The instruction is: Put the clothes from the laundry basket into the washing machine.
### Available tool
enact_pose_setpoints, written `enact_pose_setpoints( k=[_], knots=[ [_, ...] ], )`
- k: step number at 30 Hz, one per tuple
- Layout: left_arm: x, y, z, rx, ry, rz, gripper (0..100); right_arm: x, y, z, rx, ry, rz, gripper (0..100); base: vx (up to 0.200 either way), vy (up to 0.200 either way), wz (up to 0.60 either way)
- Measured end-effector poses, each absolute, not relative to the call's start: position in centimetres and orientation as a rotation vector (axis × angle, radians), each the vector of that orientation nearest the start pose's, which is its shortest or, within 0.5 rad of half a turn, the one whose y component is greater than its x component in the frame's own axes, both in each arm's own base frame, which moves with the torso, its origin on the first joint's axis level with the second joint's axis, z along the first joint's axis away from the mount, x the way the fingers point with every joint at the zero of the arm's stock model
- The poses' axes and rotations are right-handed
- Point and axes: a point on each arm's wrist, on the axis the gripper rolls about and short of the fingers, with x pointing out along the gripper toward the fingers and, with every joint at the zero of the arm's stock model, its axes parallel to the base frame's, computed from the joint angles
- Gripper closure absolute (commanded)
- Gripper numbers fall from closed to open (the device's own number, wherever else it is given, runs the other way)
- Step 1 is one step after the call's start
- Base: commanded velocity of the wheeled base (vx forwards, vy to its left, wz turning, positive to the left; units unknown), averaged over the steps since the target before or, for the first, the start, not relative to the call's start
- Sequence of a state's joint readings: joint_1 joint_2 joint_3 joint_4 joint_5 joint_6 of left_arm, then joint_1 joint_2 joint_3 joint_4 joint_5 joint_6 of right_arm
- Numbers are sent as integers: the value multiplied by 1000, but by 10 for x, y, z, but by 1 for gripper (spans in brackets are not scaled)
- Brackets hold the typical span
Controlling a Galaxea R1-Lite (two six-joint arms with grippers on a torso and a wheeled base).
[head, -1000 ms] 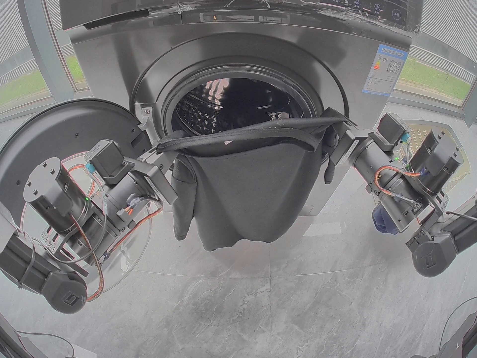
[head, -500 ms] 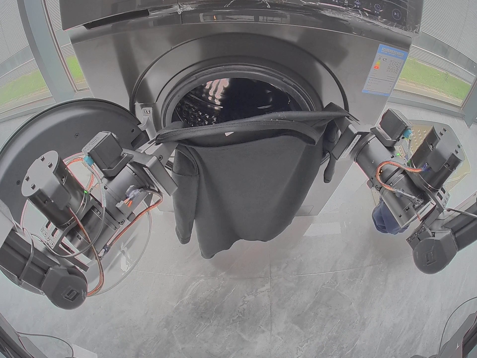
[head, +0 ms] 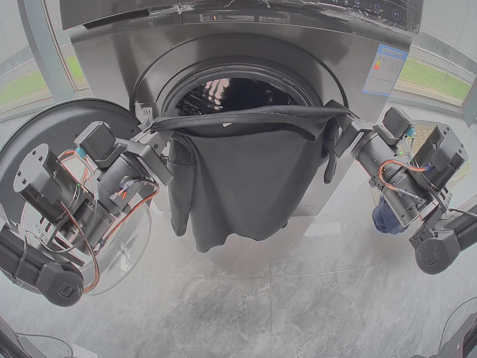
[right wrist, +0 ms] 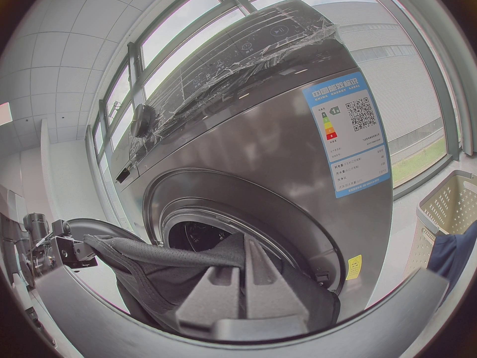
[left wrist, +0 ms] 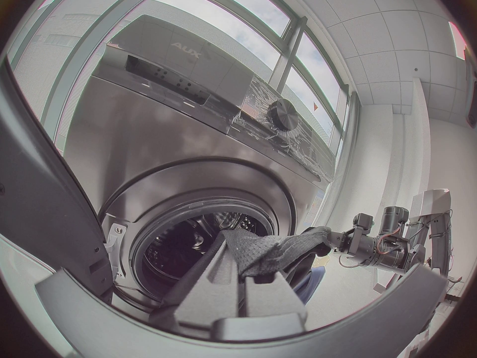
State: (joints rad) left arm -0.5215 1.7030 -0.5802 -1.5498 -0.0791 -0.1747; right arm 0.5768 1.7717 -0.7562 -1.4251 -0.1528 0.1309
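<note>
A dark grey garment [head: 243,185] hangs stretched between my two grippers in front of the washing machine [head: 238,41]. My left gripper [head: 160,134] is shut on its left end and my right gripper [head: 342,120] is shut on its right end. The taut top edge runs level across the open drum mouth [head: 233,98], and the rest droops toward the floor. In the left wrist view the garment [left wrist: 268,252] leads from my fingers to the right gripper [left wrist: 334,238]. In the right wrist view the garment [right wrist: 164,262] spans to the left gripper [right wrist: 79,254].
The round door [head: 59,140] stands swung open on the left behind my left arm. A beige laundry basket [right wrist: 447,210] with a blue garment [head: 386,220] over its rim stands on the right of the machine. Grey tiled floor [head: 278,299] lies in front.
My left gripper has risen a little, lifting the garment's top edge up across the drum mouth. The hanging hem is at about the same height.
</note>
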Motion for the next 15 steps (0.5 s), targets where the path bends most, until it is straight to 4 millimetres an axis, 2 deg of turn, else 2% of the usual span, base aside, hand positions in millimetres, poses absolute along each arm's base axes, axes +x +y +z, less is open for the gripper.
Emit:
enact_pose_setpoints(
  k=[15],
  knots=[
    [236,-142,220,-266,-386,-645,100,257,164,228,278,-358,447,100,0,0,0]
  ],
)
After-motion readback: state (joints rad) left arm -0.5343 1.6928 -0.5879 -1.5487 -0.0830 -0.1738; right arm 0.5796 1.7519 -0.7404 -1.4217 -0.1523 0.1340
